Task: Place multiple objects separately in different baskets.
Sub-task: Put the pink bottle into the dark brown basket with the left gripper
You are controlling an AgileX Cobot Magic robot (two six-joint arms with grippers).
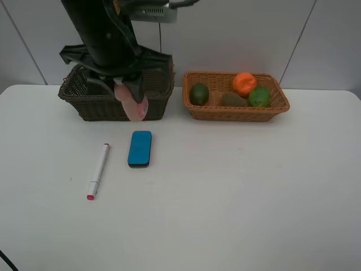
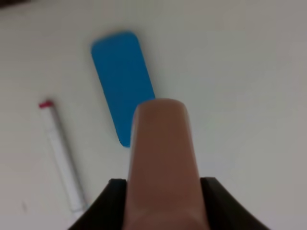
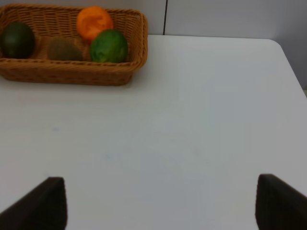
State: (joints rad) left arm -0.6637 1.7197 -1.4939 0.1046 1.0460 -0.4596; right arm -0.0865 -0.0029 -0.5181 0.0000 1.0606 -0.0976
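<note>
The pink bottle hangs over the table, just in front of the dark basket. The left gripper pinches it tight. The arm hides the bottle's top and part of the basket. Up close the bottle is too blurry to read. The right gripper is wide open and holds nothing; only its tips show.

White worktop against a pale panelled wall

The smooth matte worktop has rounded far corners and meets a light grey wall divided by thin dark seams; even, soft light casts only faint shadows.
</note>
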